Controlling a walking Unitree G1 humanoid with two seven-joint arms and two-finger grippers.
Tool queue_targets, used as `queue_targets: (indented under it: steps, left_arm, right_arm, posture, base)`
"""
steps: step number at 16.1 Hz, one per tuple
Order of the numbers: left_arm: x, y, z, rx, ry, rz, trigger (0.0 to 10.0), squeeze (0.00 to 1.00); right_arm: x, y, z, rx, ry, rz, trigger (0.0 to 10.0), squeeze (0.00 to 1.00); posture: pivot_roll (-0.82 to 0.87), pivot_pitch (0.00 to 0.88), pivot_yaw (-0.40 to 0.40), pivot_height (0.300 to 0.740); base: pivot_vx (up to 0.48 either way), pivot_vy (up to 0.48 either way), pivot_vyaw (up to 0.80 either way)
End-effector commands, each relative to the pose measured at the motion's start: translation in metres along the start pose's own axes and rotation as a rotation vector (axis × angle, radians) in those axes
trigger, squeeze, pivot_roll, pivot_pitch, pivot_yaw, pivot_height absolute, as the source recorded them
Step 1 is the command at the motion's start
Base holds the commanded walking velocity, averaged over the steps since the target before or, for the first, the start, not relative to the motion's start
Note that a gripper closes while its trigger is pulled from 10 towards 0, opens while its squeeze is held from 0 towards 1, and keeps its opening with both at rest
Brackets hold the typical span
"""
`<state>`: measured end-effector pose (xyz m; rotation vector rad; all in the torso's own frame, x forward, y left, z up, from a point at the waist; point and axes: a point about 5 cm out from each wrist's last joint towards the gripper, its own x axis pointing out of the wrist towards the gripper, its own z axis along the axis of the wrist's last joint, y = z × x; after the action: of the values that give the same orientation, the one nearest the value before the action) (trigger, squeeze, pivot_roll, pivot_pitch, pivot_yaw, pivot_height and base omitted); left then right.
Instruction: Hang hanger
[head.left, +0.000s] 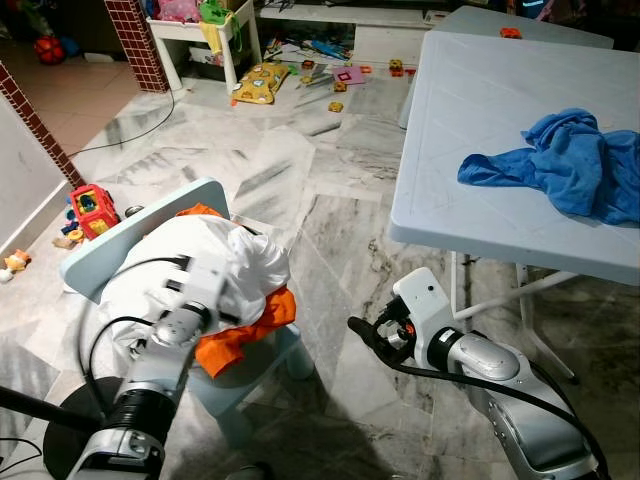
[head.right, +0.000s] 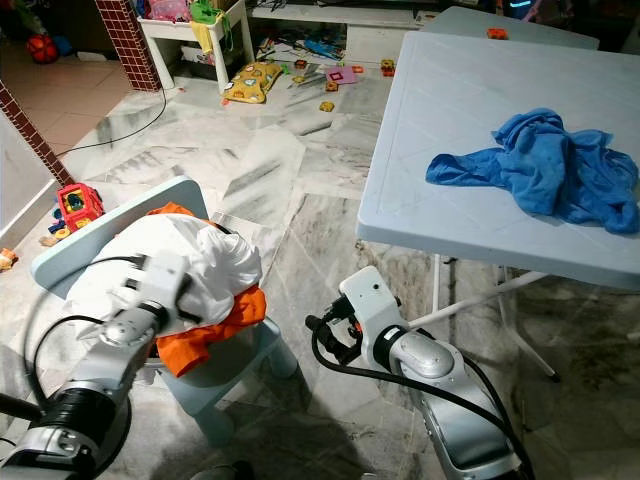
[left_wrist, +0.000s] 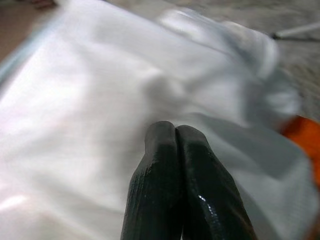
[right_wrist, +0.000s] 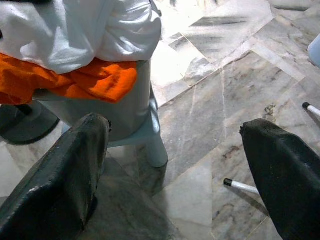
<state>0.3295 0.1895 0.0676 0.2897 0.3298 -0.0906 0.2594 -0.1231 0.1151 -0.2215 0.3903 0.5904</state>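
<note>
One small pale blue chair (head.left: 90, 262) is standing on the marble floor (head.left: 330, 170), carrying two garments: one white garment (head.left: 215, 265) heaped on top and one orange garment (head.left: 245, 335) lying beneath it and spilling over the rim of a grey tub on the seat. The left gripper (left_wrist: 175, 129) is moving over the white garment with its two black fingers (left_wrist: 155, 170) pressed together, nothing visible between them. The right gripper (right_wrist: 175, 165) is hanging low over the floor just beside the chair, its two fingers spread wide apart and pinching nothing. One light blue folding table (head.left: 470, 110) is standing to the robot's right, bearing one crumpled blue cloth (head.left: 570, 165), and one small orange object (head.left: 510, 32) is lying on another grey surface behind it. A hanger cannot be made out among the garments or elsewhere. One red toy vehicle (head.left: 90, 210) is sitting by the wall at left; one yellow toy (head.left: 260, 82) and several small scattered pieces are lying on the far floor. One white low table (head.left: 200, 35) is standing at the back. No readable writing or brand is showing anywhere
</note>
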Motion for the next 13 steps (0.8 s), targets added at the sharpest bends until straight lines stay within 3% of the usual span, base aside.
queue_targets:
  steps: [1,2,3,4,5,6,8,9,10,13]
  left_arm:
    - [-0.001,0.002,0.007,-0.001,-0.039,0.004,0.0,0.00]
    - [-0.003,-0.006,0.008,0.003,-0.041,-0.046,0.0,0.00]
    - [-0.007,-0.017,0.006,0.050,-0.037,-0.127,5.7,0.00]
    - [-0.012,-0.022,0.005,0.091,-0.038,-0.162,9.3,0.00]
    - [-0.017,-0.023,0.002,0.104,-0.034,-0.184,10.0,0.00]
    - [-0.023,-0.022,-0.003,0.119,-0.017,-0.176,10.0,1.00]
    - [-0.036,-0.019,-0.013,0.172,0.015,-0.178,10.0,1.00]
    - [-0.053,-0.020,-0.020,0.184,0.044,-0.176,10.0,1.00]
    - [-0.061,-0.022,-0.024,0.187,0.056,-0.173,10.0,1.00]
    - [-0.074,-0.027,-0.036,0.229,0.098,-0.212,10.0,1.00]
  right_arm:
    - [0.001,0.001,0.002,-0.019,-0.006,0.002,10.0,0.00]
    - [0.002,0.001,0.001,-0.029,-0.005,0.004,10.0,0.00]
    - [0.002,0.002,0.001,-0.031,-0.006,0.007,10.0,0.00]
    - [0.002,0.002,0.001,-0.032,-0.006,0.006,10.0,0.00]
    - [0.001,0.002,0.001,-0.032,-0.005,0.004,10.0,0.00]
    - [0.000,0.001,0.000,-0.031,-0.003,0.000,10.0,0.00]
    - [0.000,0.001,-0.002,-0.032,0.002,-0.004,10.0,0.00]
    - [0.001,0.001,-0.003,-0.035,0.003,-0.001,10.0,0.00]
    - [0.001,0.002,-0.002,-0.036,0.001,0.001,10.0,0.00]
    - [0.003,0.002,-0.001,-0.040,0.000,0.009,10.0,0.00]
  posture:
    - [-0.15,0.107,0.015,0.740]
    - [-0.14,0.108,0.016,0.740]
    - [-0.15,0.110,0.017,0.740]
    - [-0.15,0.112,0.020,0.740]
    - [-0.15,0.114,0.022,0.740]
    - [-0.14,0.115,0.024,0.740]
    - [-0.14,0.119,0.026,0.740]
    - [-0.13,0.120,0.026,0.740]
    - [-0.13,0.120,0.025,0.740]
    - [-0.11,0.121,0.019,0.740]
  base:
    - [0.000,0.000,0.00]
    - [0.000,0.000,0.00]
    - [0.000,0.000,0.00]
    - [0.000,0.000,0.00]
    - [0.000,0.000,0.00]
    - [0.000,0.000,0.00]
    - [0.000,0.000,0.00]
    - [0.000,0.000,0.00]
    - [0.000,0.000,0.00]
    - [0.000,0.000,0.00]
